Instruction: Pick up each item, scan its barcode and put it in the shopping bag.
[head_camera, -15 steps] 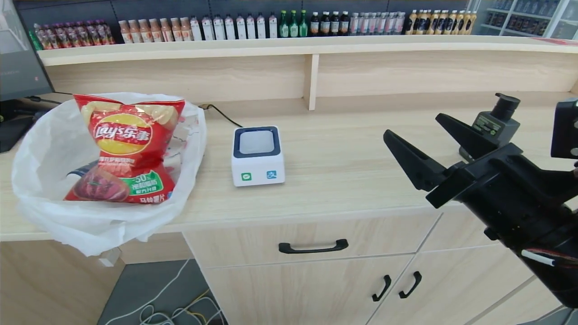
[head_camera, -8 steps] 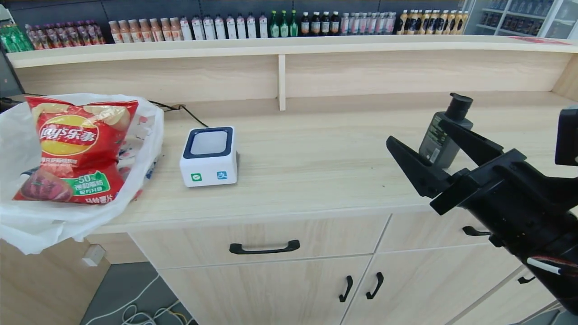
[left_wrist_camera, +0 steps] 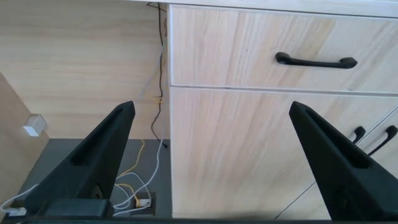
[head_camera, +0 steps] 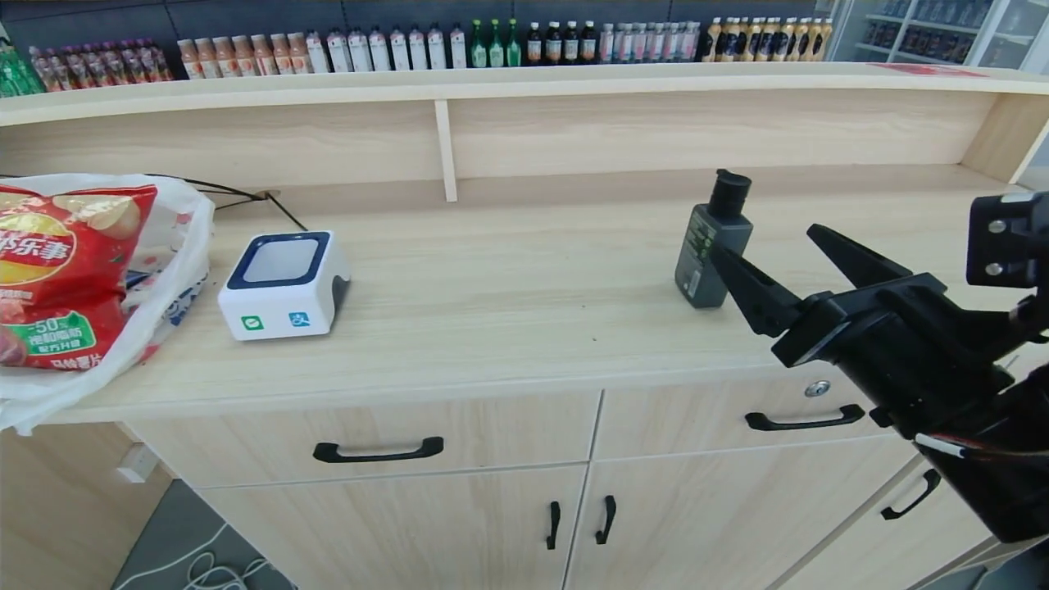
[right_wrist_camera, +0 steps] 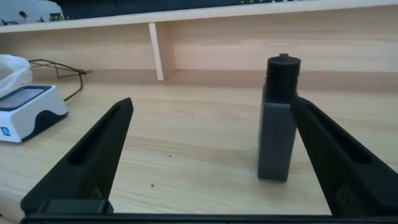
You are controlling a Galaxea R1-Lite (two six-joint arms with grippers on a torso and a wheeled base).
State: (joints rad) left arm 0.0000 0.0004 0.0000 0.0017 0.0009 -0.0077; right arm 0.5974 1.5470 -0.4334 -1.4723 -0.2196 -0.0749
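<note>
The grey bottle (head_camera: 710, 254) with a black cap stands upright on the wooden counter (head_camera: 508, 279), toward its right end and well apart from the other goods. In the right wrist view the bottle (right_wrist_camera: 277, 130) sits ahead of the black fingers, closer to one of them than to the other. The right gripper (head_camera: 762, 240) hovers just beside it with its jaws spread wide and nothing between them. One fingertip overlaps the bottle's lower side in the head view, and whether it touches cannot be told.

Farther left on the counter is the white scanner (head_camera: 283, 283) with a dark-framed window on top, and a black cable (head_camera: 270, 205) runs off behind it. Beyond that, at the counter's left edge, the white shopping bag (head_camera: 184, 221) stands open with a red chip bag (head_camera: 65, 270) inside it.

The left gripper (left_wrist_camera: 211, 107) is low, in front of the cabinet below the counter — jaws wide apart and empty, facing a drawer with a black handle (left_wrist_camera: 316, 61).

A shelf (head_camera: 492, 82) at the back carries a row of drink bottles.
</note>
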